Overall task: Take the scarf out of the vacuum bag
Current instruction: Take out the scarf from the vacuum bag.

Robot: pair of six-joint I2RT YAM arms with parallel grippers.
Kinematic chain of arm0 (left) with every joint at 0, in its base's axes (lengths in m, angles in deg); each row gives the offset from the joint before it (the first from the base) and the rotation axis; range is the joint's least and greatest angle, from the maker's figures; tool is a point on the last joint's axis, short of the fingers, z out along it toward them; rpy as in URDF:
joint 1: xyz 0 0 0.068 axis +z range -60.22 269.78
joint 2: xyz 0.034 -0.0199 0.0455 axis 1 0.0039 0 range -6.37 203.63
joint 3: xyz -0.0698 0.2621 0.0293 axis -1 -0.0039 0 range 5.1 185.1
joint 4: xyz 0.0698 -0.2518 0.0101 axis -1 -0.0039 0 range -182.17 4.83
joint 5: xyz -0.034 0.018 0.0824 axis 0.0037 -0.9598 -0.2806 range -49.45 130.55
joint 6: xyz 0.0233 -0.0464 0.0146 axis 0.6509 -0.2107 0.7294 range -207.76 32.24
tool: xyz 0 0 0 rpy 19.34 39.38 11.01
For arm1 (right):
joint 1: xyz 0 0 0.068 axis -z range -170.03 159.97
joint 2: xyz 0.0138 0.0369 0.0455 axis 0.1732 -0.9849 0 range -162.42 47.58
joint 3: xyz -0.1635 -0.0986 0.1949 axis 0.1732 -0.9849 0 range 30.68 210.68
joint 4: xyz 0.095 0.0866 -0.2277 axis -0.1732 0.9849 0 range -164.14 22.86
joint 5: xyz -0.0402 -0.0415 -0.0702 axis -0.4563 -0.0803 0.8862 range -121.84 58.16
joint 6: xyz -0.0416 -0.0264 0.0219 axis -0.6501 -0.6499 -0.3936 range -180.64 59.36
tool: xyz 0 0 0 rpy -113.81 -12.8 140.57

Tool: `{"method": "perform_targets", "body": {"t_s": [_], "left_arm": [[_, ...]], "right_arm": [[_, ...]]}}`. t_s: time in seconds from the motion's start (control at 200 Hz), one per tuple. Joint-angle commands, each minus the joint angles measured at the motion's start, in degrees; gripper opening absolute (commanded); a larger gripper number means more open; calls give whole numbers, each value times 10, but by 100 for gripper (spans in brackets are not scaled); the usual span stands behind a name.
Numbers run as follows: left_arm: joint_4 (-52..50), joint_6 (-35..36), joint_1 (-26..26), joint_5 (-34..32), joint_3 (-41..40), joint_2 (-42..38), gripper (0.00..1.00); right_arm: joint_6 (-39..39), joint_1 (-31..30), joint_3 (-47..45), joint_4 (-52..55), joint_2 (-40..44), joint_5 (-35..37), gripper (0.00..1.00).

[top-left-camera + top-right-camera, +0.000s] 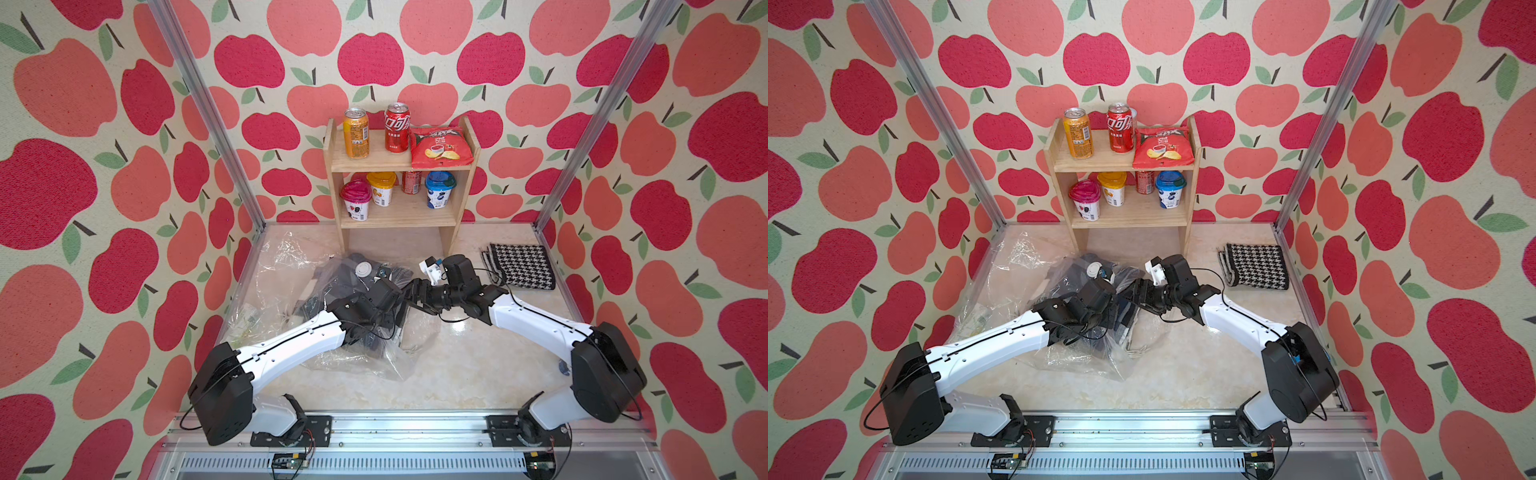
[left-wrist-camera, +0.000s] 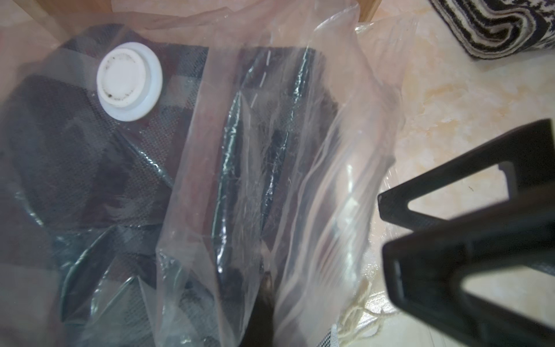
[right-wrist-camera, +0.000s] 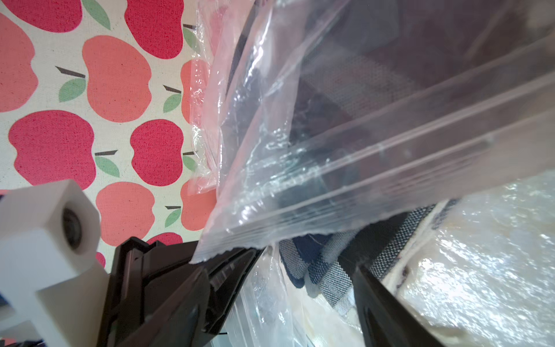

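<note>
The vacuum bag [image 1: 332, 286] lies crumpled mid-tabletop, a little left of centre and just in front of the shelf, with its round white valve cap [image 1: 363, 270] facing up. The scarf [image 2: 90, 168], a dark checked weave with a cream fringe, is inside it. In the left wrist view one fringed end shows at the bag's open mouth. The bag's own empty clear part is spread toward the left wall. The bag rests on a glossy cream marbled tabletop [image 1: 478, 365], and a folded houndstooth cloth [image 1: 521, 266] lies well apart near the right rear corner. A wooden shelf [image 1: 332, 166] at the back carries cans, a crisp packet and yoghurt pots. The walls [image 1: 83, 166] are covered in red and pink apple print, with aluminium posts at the rear corners. The left gripper [image 3: 237, 258] is clamped tight on the zip edge of the vacuum bag's mouth, holding that edge up off the tabletop. The right gripper [image 2: 382, 228] sits just beside the mouth with its jaws apart, gripping nothing. One of its fingers lies close to the scarf's end, but whether they touch cannot be told.
</note>
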Motion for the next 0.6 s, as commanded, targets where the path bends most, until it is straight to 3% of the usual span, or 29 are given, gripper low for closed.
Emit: {"method": "perform_targets", "body": {"t_s": [0.0,0.59], "left_arm": [[7,-27,-2,-25,-24,-7,0],[15,-63,24,-17,-50,-5,0]], "right_arm": [[-1,-21,7,-12,-10,24,76],[42,-45,-48,-49,-24,76,66]]}}
